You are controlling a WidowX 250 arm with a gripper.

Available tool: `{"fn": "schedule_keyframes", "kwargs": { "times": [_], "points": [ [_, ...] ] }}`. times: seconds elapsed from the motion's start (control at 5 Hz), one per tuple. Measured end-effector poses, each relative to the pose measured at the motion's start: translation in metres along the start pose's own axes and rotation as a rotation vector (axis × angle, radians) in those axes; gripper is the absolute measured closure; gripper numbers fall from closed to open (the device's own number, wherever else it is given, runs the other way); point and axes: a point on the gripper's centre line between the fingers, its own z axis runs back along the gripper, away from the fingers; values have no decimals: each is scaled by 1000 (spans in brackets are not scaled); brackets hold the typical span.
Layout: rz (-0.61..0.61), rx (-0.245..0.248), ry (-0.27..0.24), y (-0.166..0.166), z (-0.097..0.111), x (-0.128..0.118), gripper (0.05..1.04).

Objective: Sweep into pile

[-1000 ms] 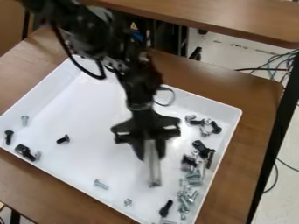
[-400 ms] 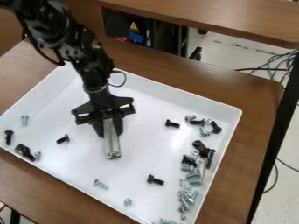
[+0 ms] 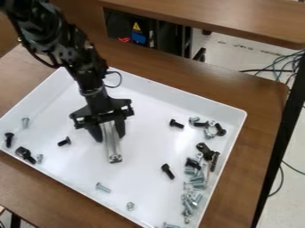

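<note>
Bolts flank the pincer (gripping a bar).

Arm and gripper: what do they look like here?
The arm is black, built of chunky segments, with a greyish ring near the wrist. A thin dark cable loops out beside it, and another hangs higher up. The gripper is black too, with a wide crosspiece and two stubby fingers.

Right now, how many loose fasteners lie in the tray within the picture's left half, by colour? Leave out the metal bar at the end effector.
Black fasteners: 3
Silver fasteners: 4
Total: 7
</note>
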Motion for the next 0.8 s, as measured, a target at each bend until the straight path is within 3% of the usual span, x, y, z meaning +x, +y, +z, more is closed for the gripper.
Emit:
{"fn": "schedule_keyframes", "kwargs": {
  "times": [0.2, 0.4, 0.6, 0.8],
  "points": [
    [34, 55, -3, 11, 4, -3, 82],
    [9, 129, 28, 4, 19, -9, 72],
    [-48, 140, -25, -21, 31, -22, 81],
    [-101, 179, -31, -42, 34, -39, 85]
  ]
}}
